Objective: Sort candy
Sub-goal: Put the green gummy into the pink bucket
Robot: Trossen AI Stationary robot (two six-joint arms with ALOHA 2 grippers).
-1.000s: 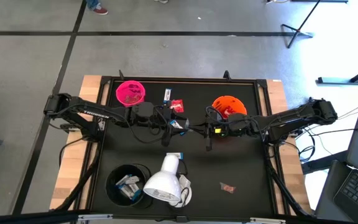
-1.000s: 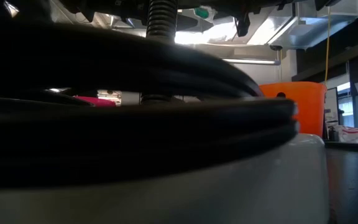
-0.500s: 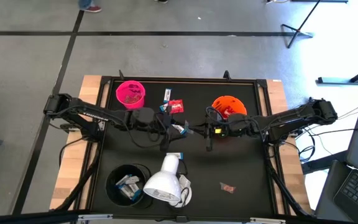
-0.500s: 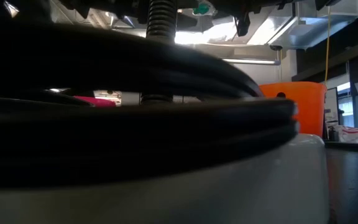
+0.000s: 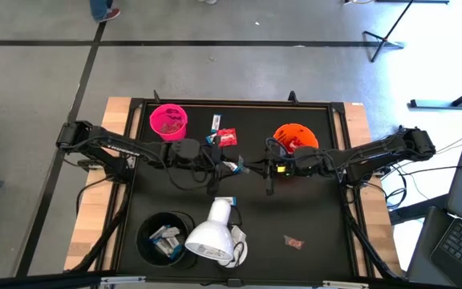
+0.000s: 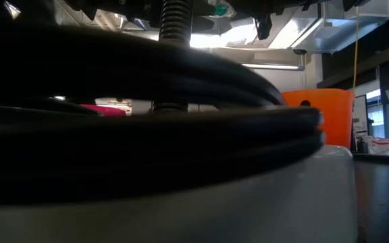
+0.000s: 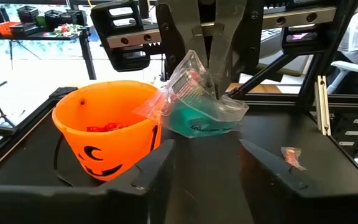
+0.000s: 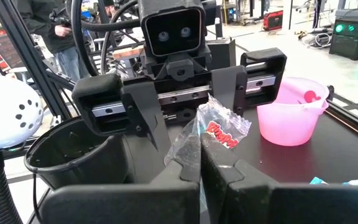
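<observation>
Black tabletop point(image 5: 311, 217), both arms meeting at its middle. Your right tool point(image 7: 219, 93) is clamped on a clear candy packet point(image 7: 194, 99); your left tool point(image 8: 185, 134) stands open around that packet's far end.
</observation>
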